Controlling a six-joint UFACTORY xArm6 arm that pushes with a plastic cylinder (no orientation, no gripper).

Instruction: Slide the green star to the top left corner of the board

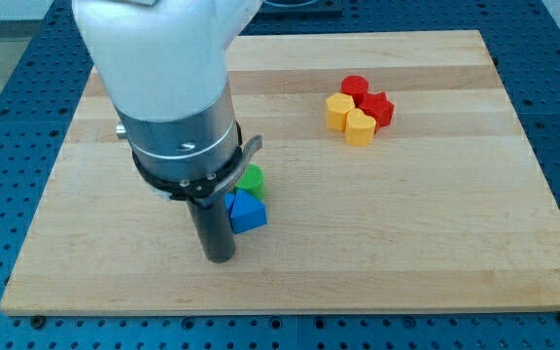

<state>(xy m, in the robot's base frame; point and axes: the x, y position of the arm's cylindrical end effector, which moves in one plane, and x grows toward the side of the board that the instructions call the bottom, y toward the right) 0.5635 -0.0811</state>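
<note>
A green block point(253, 179), only partly visible so its shape is unclear, sits at the board's lower middle-left, mostly hidden behind the arm's body. A blue block point(247, 211) lies just below it, touching it. My tip point(220, 257) rests on the wooden board point(436, 224), just to the lower left of the blue block and close against it. The arm's large white and grey body point(168, 87) covers the board's upper left area.
At the upper right of the middle stands a tight cluster: a red cylinder point(355, 87), a red star-like block point(377, 108), a yellow block point(338, 112) and a second yellow block point(360, 126). Blue perforated table surrounds the board.
</note>
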